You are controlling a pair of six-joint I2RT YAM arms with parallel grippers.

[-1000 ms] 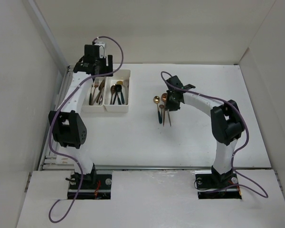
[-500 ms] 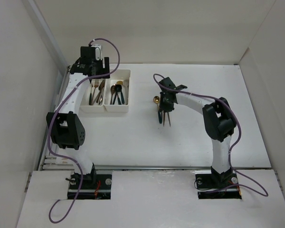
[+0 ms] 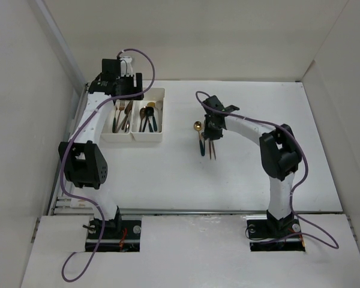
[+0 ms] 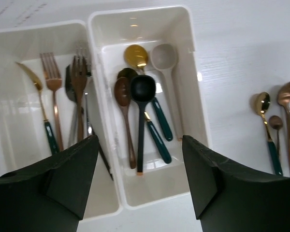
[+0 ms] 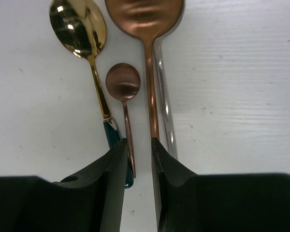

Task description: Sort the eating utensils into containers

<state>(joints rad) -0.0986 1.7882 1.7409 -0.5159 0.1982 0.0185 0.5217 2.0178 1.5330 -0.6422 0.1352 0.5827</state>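
Note:
Two joined white containers (image 3: 134,135) sit at the far left. The left tray (image 4: 9,121) holds forks (image 4: 50,77). The right tray (image 4: 159,179) holds spoons, among them a black one (image 4: 142,89). My left gripper (image 4: 140,174) hovers open over the trays, empty. On the table lie a gold spoon (image 5: 77,29) with a teal handle, a small copper spoon (image 5: 123,82), a large copper spoon (image 5: 145,14) and a silver handle (image 5: 164,96). My right gripper (image 5: 139,159) stands narrowly open over their handles. The small spoon's handle lies in the gap, and the large spoon's handle runs under the right finger.
The loose spoons (image 3: 202,141) lie mid-table, right of the trays. White walls enclose the table at the left, back and right. A metal rail (image 3: 78,114) runs along the left edge beside the trays.
My right gripper has barely moved over the loose spoons' handles. The left gripper has shifted slightly over the trays and narrowed a little.

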